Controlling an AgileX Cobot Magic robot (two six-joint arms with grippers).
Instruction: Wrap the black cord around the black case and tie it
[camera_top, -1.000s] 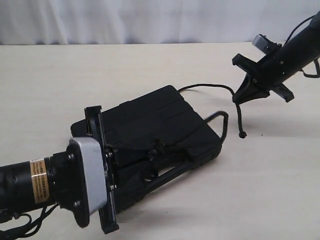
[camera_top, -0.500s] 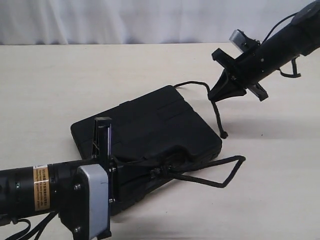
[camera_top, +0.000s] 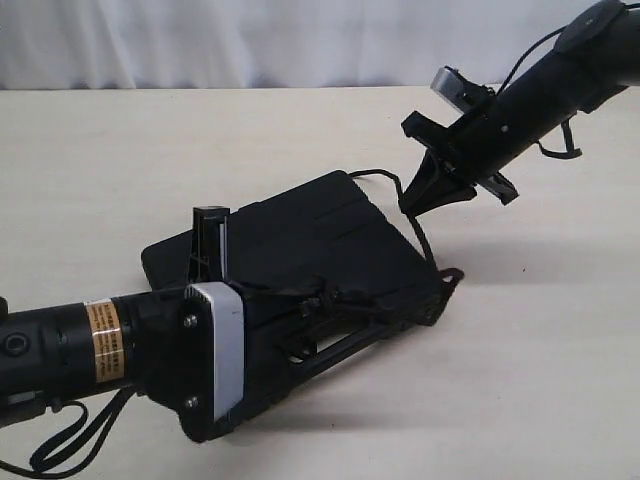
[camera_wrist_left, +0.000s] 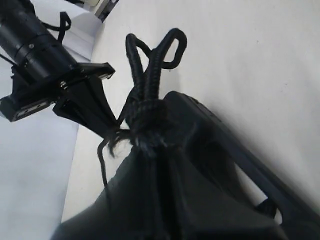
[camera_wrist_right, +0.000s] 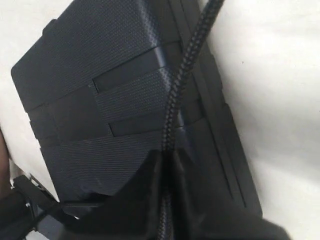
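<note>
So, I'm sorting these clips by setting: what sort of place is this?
Probably a robot lab test bench: a plain pale table against a white curtain backdrop, two robot arms, left and right, and only a black case and black cord as props.

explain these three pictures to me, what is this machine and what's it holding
It is a robot with two arms at a pale table. One picture comes from a camera off to the side; the other two come from small cameras on each wrist, looking forward. A flat black case lies on the table with a black cord across it. The left end effector is closed on the cord at a knot by the case's edge; the right end effector is closed on another stretch, up above a corner of the case.
</note>
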